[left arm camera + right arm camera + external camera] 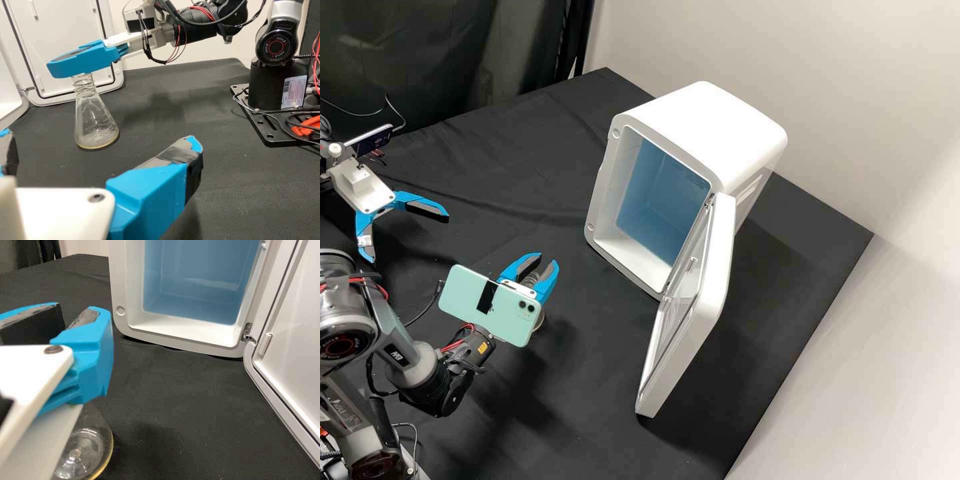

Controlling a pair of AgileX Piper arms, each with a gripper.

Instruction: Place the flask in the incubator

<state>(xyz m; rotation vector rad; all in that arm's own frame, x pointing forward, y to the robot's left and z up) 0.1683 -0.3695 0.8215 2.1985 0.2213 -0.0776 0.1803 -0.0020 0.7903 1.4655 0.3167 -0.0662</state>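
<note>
At the high view's lower left, your right claw [545, 261] is pinching the neck of the Erlenmeyer flask [95, 117] for lifting into the incubator [720, 133], while your left claw [405, 235] is gaping empty.

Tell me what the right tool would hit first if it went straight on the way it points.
The right tool would most likely meet the incubator, at its open mouth's lower rim or just inside; nothing stands between. Height against the rim is unclear.
</note>
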